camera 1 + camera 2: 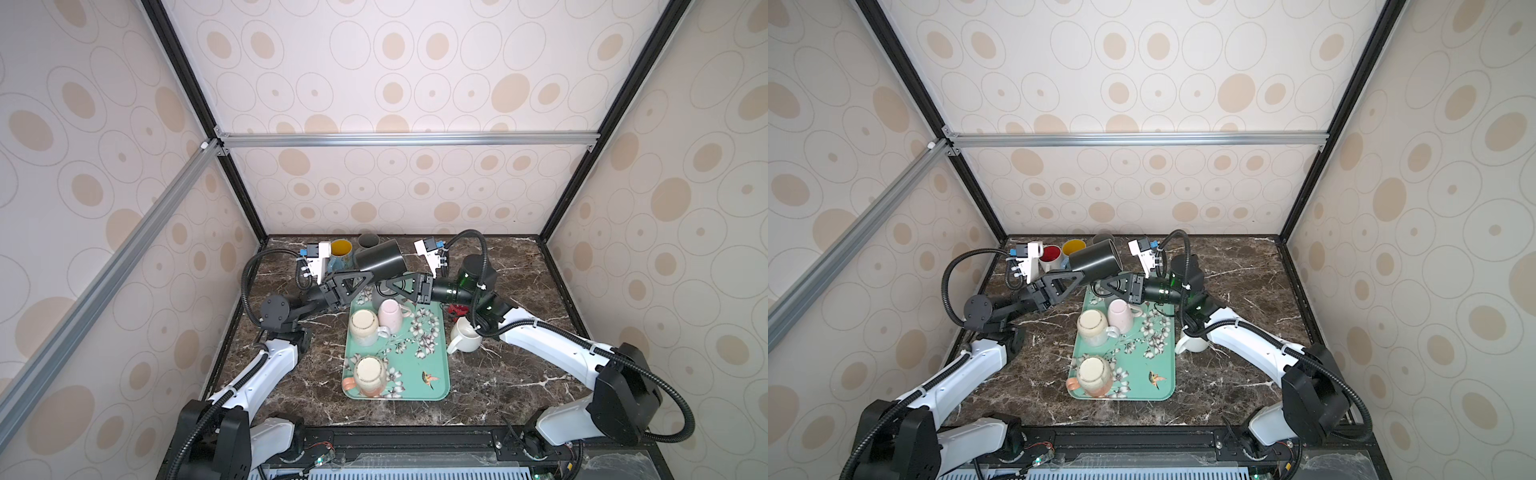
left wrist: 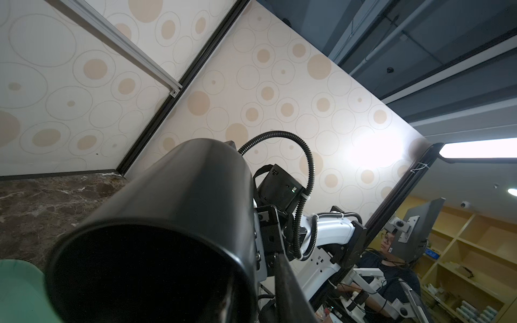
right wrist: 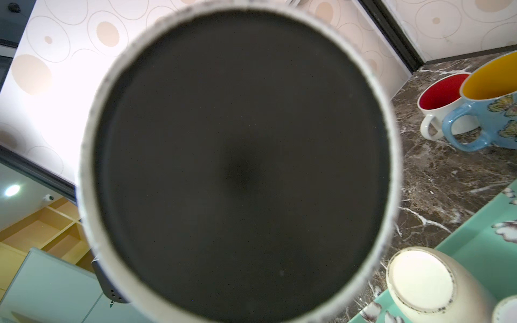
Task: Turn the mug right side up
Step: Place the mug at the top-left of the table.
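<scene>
- In both top views the black mug [image 1: 380,258] [image 1: 1096,259] hangs in the air above the far end of the tray [image 1: 411,365], near the desk's [image 1: 498,374] far edge. It lies on its side, with its long axis running between the desk's left and right edges and its mouth toward the left.
- The left gripper [image 1: 368,275] meets the mug at the mouth end. The right gripper [image 1: 388,286] sits under the base end, by what looks like the handle. The 2 arms are equally near, reaching in low from opposite sides with their wrists almost facing each other.
- In the left wrist view the mug [image 2: 181,209] opens its dark mouth toward the camera. 1 finger [image 2: 291,285] lies along the outside of the wall at the rim and the other shows dimly inside the mouth. The jaws look narrow, pinching that wall.
- In the right wrist view the mug's base [image 3: 240,162], with its pale ring, fills the picture and hides the jaws. They are closed tight, probably on the handle.
- Standing the mug up calls for about a quarter turn that lifts the mouth end.
</scene>
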